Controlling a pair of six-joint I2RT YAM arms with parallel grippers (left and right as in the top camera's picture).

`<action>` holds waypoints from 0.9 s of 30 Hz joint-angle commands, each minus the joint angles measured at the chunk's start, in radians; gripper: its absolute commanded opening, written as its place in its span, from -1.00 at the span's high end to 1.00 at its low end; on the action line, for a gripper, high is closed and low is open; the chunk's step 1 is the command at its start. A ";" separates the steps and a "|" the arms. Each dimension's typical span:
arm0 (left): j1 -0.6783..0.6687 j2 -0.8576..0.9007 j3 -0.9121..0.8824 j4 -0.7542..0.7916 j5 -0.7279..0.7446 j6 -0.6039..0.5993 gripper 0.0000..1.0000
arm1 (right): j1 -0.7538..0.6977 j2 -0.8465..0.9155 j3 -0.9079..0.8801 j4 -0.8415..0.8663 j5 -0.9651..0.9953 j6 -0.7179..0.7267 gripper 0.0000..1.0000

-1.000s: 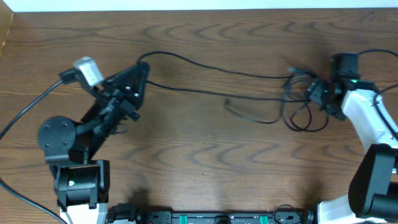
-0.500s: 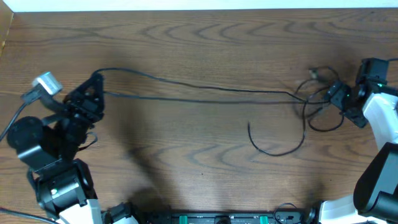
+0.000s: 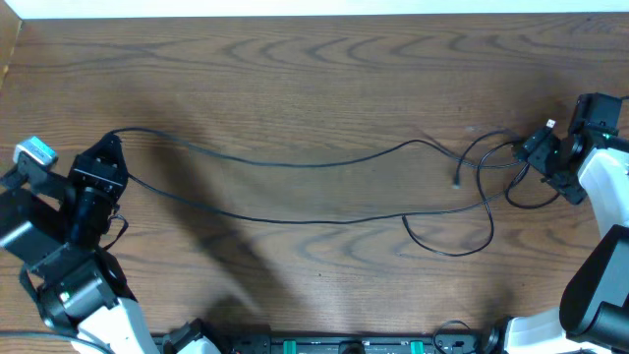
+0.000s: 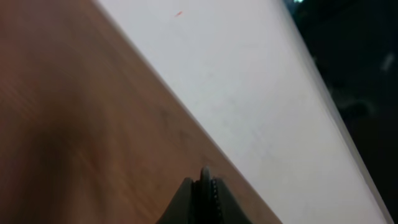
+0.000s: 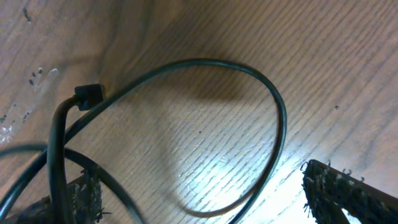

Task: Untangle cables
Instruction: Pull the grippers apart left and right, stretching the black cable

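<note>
Left fingers (image 4: 186, 200) pinch the cables (image 3: 295, 163); right fingers (image 5: 342, 186) spread wide around 1 loop (image 5: 277, 109) on the table (image 3: 314, 59).

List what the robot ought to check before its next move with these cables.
1. Left gripper holds the cables: ok. Its fingers meet, and the cables' bend ends at its tip.
2. Right gripper holds a cable: not ok. Its fingers stand wide apart, and a cord only passes beside one of them.
3. Tangle undone: not ok. The loops cross one another near the right gripper.
4. Plug end free: not ok. It lies among the loops on the table.
5. Which cord belongs to which cable: cannot tell.
</note>
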 commanded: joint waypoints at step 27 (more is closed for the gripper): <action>0.191 0.203 0.108 0.063 -0.036 -0.028 0.85 | -0.018 -0.010 0.002 -0.004 -0.252 -0.072 0.06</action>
